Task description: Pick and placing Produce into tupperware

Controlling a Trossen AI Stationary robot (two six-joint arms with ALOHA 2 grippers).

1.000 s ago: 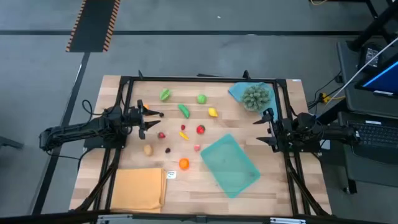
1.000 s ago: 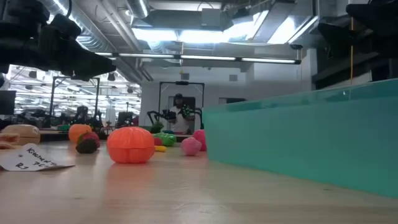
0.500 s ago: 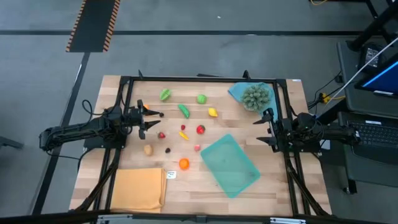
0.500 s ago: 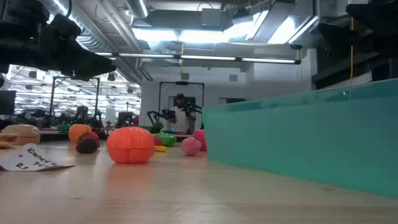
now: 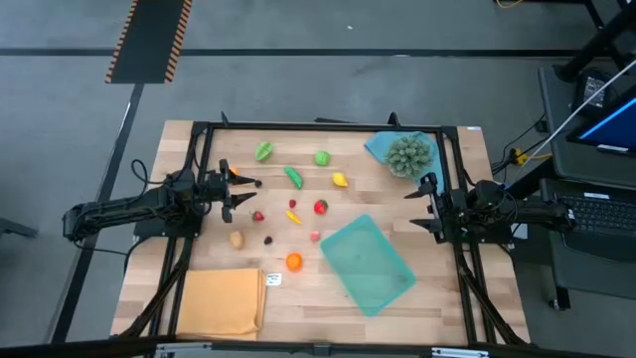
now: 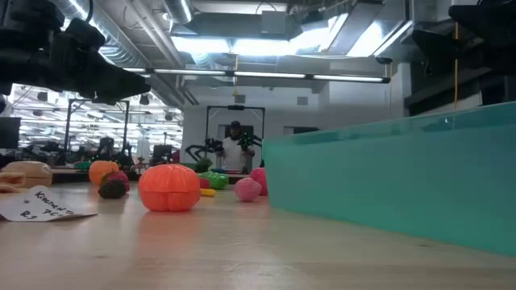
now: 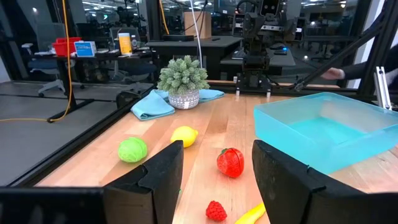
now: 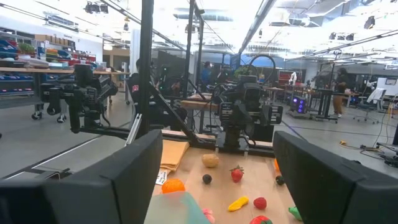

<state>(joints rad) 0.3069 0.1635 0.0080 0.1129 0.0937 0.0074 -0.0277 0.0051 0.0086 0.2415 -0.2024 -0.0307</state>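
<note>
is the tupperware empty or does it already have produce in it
Empty. The high view shows the tupperware with a bare teal floor; the produce, like the orange piece, lies on the table outside it.

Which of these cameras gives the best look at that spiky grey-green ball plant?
The left wrist view: the spiky ball stands whole and close in its small pot on the blue cloth. The high view shows only its top, far off. The low and right wrist views do not show it.
</note>
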